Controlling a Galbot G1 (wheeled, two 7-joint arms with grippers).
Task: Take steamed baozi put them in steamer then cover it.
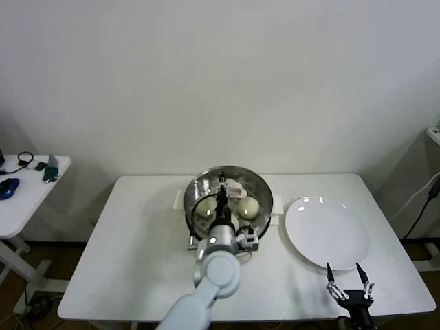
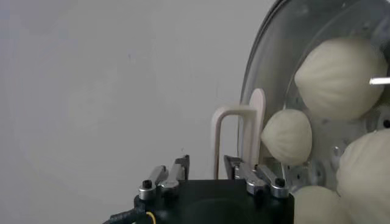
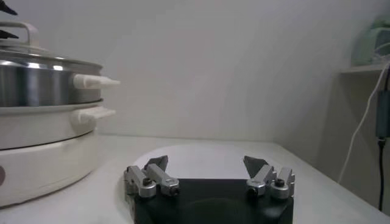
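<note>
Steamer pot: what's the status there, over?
Left tool open around the lid handle, lid on the steamer. Buns inside. Right tool open, idle by the empty plate. Nothing in the way.

Creamy-white baozi (image 2: 338, 76) lie under a clear cover (image 1: 230, 194) with a cream handle (image 2: 234, 137), in the shiny silver steamer (image 3: 42, 76); the plate (image 1: 326, 234) and table (image 1: 137, 240) are white.

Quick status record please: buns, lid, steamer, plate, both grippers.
buns: inside the steamer; two buns seen through the glass, four showing in the left wrist view
lid: on the steamer, handle upright
plate: bare, right of the steamer
left gripper: open, fingers either side of the handle, over the lid
right gripper: open, idle at the table's near edge beside the plate
</note>
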